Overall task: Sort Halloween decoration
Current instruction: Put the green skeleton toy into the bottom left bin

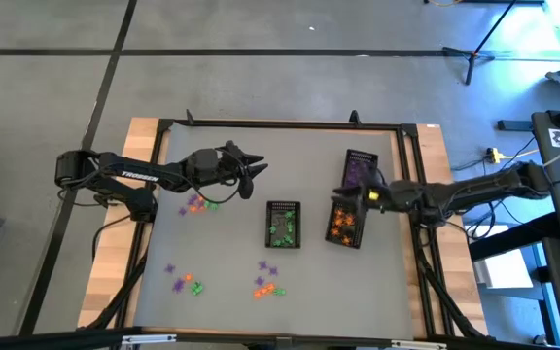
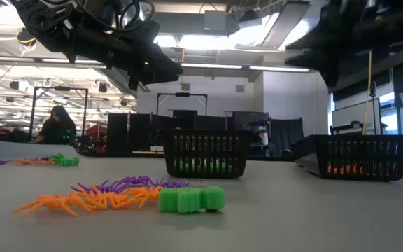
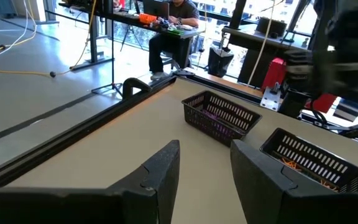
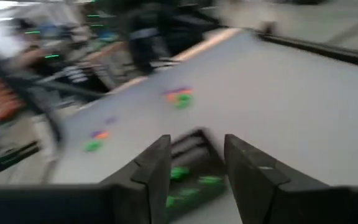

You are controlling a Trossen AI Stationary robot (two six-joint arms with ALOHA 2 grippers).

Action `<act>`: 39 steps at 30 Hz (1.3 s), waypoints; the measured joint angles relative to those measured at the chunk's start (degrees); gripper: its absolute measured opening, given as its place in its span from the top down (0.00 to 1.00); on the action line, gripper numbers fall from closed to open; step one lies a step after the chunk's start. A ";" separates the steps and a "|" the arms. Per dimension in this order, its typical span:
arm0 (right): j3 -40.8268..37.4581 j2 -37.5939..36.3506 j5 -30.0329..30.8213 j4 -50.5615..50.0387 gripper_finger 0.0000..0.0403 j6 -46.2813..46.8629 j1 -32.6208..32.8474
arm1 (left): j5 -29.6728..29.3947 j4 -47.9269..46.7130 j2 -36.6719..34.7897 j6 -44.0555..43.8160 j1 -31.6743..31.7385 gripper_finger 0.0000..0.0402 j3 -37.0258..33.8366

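Note:
The Halloween decoration lies as small orange, green and purple trinkets in loose clusters on the grey table: one (image 1: 200, 203) under my left arm, two (image 1: 185, 284) (image 1: 267, 287) near the front edge. More trinkets lie inside the three black mesh baskets: green (image 1: 283, 225), orange (image 1: 345, 226) and purple (image 1: 361, 170). My left gripper (image 1: 259, 165) hovers open above the table's far middle, with nothing between its fingers (image 3: 160, 177). My right gripper (image 1: 340, 197) hangs open over the orange basket's far end, nothing in it (image 4: 197, 171), and points toward the green basket (image 4: 188, 183).
In the low view a green trinket (image 2: 191, 199) and orange and purple spiky ones (image 2: 96, 196) lie close to the camera. A black frame (image 1: 280, 124) borders the table. A person (image 3: 176, 18) sits at a desk beyond the far edge. Bare table surface lies between the clusters and the baskets.

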 joint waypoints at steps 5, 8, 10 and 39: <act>0.02 8.60 3.13 14.22 0.64 -9.15 9.65 | 0.02 -0.01 0.00 0.00 0.00 0.66 0.01; 1.56 14.15 6.02 17.64 0.64 -10.39 13.30 | 0.02 -0.01 0.00 0.00 -0.01 0.66 0.01; 3.97 18.14 6.64 18.50 0.64 -10.57 15.39 | 0.01 -0.01 0.00 0.00 0.00 0.66 0.00; 36.81 56.87 2.80 -5.66 0.64 -14.23 24.59 | 0.01 -0.43 0.00 0.00 -0.02 0.66 0.01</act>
